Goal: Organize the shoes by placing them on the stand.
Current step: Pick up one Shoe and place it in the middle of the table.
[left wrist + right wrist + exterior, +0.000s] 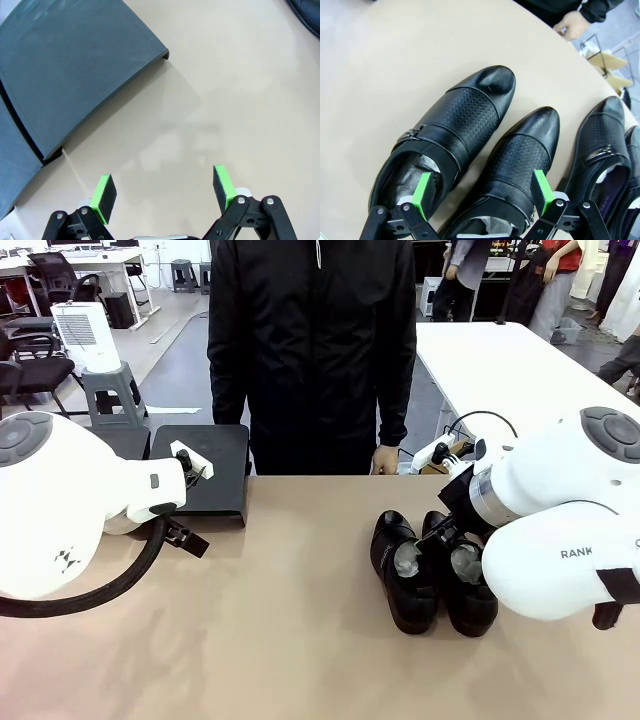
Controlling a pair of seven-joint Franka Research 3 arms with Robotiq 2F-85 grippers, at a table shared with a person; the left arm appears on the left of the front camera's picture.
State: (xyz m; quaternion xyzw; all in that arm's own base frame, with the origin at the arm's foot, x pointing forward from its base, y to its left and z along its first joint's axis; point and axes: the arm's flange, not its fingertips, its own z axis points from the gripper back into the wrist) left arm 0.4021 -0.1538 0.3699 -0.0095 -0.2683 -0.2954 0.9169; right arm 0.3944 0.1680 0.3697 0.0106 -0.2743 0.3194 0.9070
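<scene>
Two glossy black shoes (405,575) (466,585) lie side by side on the tan table right of centre, toes toward the person, whitish paper in their openings. The right wrist view has these two (452,125) (517,165) up close, and two more shoes (597,150) beside them. My right gripper (482,192) hovers open just over their heels, one green pad (422,195) above the first shoe's opening, the other (542,190) at the second shoe's outer side. The black stand (205,465) (75,65) sits at the far left. My left gripper (163,192) is open over bare tabletop near its lip.
A person in a black jacket (310,340) stands at the far edge, one hand (385,458) resting near the table's rim. My bulky right arm (560,530) covers the table's right side. A second stand platform (15,160) adjoins the first. A white table (500,370) stands behind.
</scene>
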